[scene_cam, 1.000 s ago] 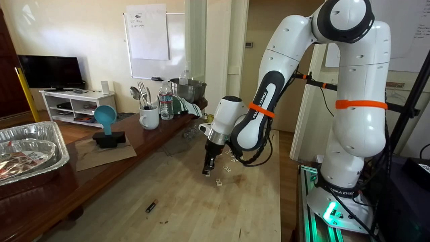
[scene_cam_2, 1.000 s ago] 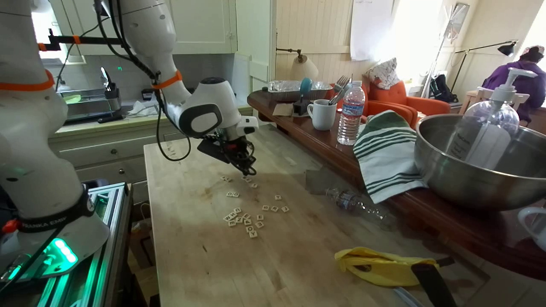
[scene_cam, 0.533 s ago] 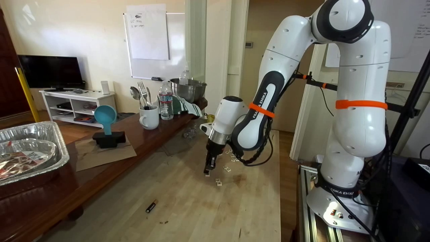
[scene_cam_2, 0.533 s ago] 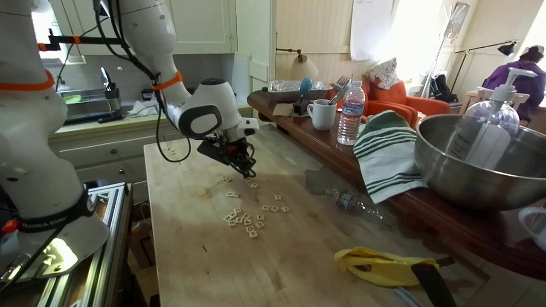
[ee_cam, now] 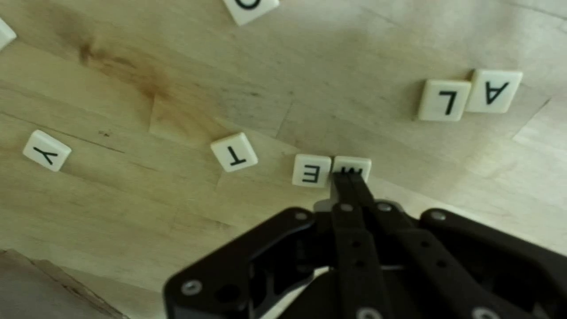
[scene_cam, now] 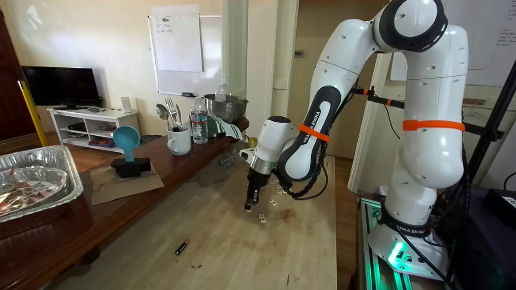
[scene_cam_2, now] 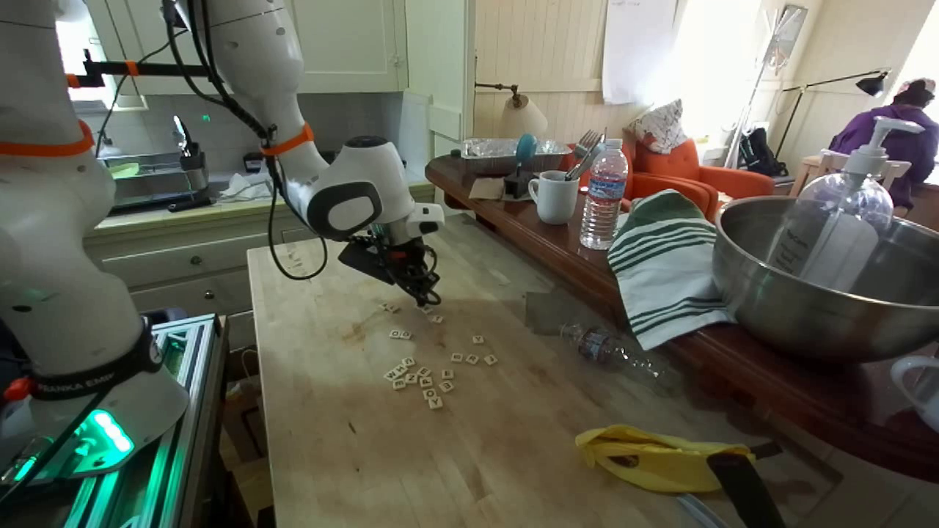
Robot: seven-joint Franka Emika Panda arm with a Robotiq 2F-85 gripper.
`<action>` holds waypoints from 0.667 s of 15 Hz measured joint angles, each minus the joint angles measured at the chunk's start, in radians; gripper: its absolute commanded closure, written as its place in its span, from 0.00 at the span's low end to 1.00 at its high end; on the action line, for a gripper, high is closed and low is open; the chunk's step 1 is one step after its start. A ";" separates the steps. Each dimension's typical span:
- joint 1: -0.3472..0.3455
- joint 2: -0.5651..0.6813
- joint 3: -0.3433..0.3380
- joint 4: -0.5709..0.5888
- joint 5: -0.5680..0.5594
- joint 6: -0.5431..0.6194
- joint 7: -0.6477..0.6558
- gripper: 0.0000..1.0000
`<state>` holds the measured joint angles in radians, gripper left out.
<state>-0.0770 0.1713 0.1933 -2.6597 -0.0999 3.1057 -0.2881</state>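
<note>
The black-lettered tiles (ee_cam: 311,170) are cream, the fingers (ee_cam: 350,230) black, the white towel (scene_cam_2: 669,271) green-striped.

The gripper (ee_cam: 347,176) partly hides one tile (ee_cam: 351,162); topmost tile (ee_cam: 244,12) cropped.

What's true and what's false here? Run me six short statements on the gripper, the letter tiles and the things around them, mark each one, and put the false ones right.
1. The gripper is shut. True.
2. It is clamping a tile. False: its jaws meet with no tile showing between them.
3. In the wrist view, it overlaps the Y tile. False: it overlaps a tile with a partly hidden letter, beside the E tile.
4. The L tile lies right beside the A tile. True.
5. A water bottle stands upright beside the white mug. True.
6. That mug is empty. False: cutlery stands in it.
</note>
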 measured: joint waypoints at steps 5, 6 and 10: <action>-0.001 -0.007 -0.003 -0.007 -0.043 -0.006 -0.059 1.00; -0.001 -0.012 -0.006 -0.013 -0.056 -0.006 -0.075 1.00; 0.000 -0.044 -0.037 -0.054 -0.124 -0.006 -0.139 1.00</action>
<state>-0.0772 0.1278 0.1568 -2.7139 -0.2243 3.0998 -0.4275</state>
